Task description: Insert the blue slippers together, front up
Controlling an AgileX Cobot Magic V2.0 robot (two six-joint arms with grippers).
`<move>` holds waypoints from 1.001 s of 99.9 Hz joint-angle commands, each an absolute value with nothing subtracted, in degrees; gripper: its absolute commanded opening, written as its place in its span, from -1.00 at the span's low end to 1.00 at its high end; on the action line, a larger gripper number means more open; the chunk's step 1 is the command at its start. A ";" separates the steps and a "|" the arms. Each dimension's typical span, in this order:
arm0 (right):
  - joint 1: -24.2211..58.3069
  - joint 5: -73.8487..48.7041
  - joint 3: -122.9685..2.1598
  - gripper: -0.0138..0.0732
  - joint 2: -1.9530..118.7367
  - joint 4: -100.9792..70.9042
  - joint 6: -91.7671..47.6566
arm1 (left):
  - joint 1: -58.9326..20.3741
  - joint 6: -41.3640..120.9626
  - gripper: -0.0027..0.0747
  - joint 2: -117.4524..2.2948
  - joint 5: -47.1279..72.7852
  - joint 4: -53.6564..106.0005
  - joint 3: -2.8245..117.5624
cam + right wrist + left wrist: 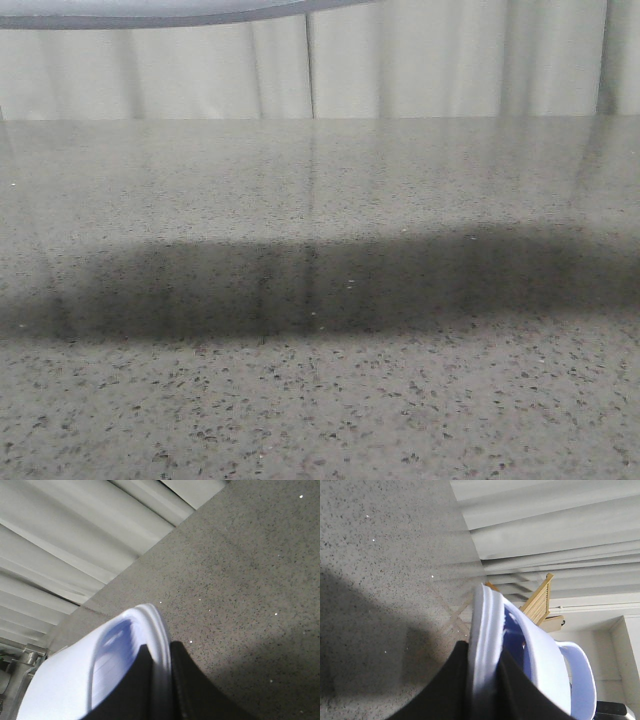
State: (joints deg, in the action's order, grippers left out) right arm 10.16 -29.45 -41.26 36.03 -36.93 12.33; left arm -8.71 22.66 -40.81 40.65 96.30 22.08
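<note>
Above the speckled table (320,400), my left gripper (485,680) and right gripper (160,685) are each clamping one blue slipper (540,665) (100,675) edgewise, apparently apart.

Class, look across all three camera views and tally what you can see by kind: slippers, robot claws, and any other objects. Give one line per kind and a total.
Pale blue slippers: 2, one in the left claw as left slipper, one in the right claw as right slipper
Black claws: 2
Wooden rack: 1
Speckled grey table: 1
Total: 6
</note>
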 commanded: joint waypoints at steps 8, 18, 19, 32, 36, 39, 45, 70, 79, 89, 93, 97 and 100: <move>10.08 -25.91 -42.75 -0.93 36.99 -43.66 7.38 | -9.01 22.86 -0.89 -40.62 44.38 100.71 24.16; 10.08 -26.56 -42.75 -0.93 38.11 -47.24 4.11 | -9.01 23.70 -0.89 -40.62 45.73 102.14 24.16; 10.08 -26.72 -42.75 -0.93 38.26 -47.46 3.68 | -9.01 23.88 -0.89 -40.62 45.75 102.52 24.16; 10.08 -27.56 -42.75 -0.93 39.73 -52.54 -0.88 | -9.01 24.33 -0.89 -40.62 47.00 103.36 24.16; 10.08 -27.82 -42.75 -0.93 40.07 -53.81 -2.08 | -9.01 24.33 -0.89 -40.62 47.27 103.36 24.16; 10.08 -28.11 -42.75 -0.93 40.51 -54.47 -2.95 | -9.01 24.33 -0.89 -40.62 47.51 103.61 24.16; 10.08 -28.65 -42.75 -0.93 41.37 -56.55 -5.05 | -9.01 24.33 -0.89 -40.62 47.97 104.24 24.16; 10.08 -30.37 -42.75 -0.93 43.69 -63.77 -12.34 | -9.01 24.49 -0.89 -40.62 50.03 106.03 24.16; 10.08 -31.63 -42.75 -0.93 45.06 -66.18 -14.90 | -9.01 24.72 -0.89 -40.62 50.29 106.63 24.16; 10.08 -32.86 -42.75 -0.93 46.16 -68.70 -17.60 | -9.01 24.72 -0.89 -40.62 50.69 106.63 24.16; 10.08 -33.13 -42.75 -0.93 46.62 -69.59 -18.74 | -9.01 24.72 -0.89 -40.62 50.84 106.63 24.16; 10.08 -33.41 -42.75 -0.93 46.96 -70.41 -19.49 | -9.01 24.72 -0.89 -40.62 50.97 106.63 24.16; 10.08 -33.74 -42.75 -0.93 47.41 -70.55 -20.04 | -9.01 24.72 -0.89 -40.62 51.10 106.63 24.16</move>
State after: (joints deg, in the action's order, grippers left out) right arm 9.82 -28.95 -41.26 46.44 -65.45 -17.25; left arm -8.59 24.99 -40.81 42.32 100.18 22.08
